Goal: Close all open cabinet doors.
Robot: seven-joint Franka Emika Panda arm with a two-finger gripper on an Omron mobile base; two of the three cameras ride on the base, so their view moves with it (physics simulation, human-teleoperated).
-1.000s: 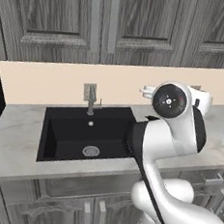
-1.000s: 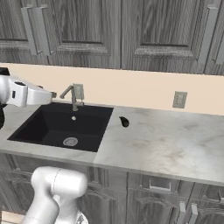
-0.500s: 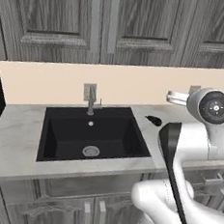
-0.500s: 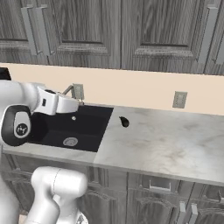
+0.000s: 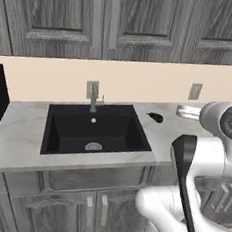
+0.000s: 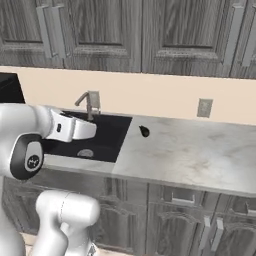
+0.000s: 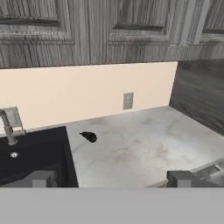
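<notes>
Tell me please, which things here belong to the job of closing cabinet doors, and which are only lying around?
Job:
upper cabinet doors
lower cabinet doors

Lying about:
black sink
faucet
small dark object on the counter
wall outlet

A rendered home kitchen, dark grey wood-grain cabinet doors (image 5: 62,12) above and below, marble-look counter (image 6: 190,150), black sink (image 5: 94,128) with a grey faucet (image 5: 93,97), beige backsplash (image 7: 78,94) with a wall outlet (image 7: 127,100)
</notes>
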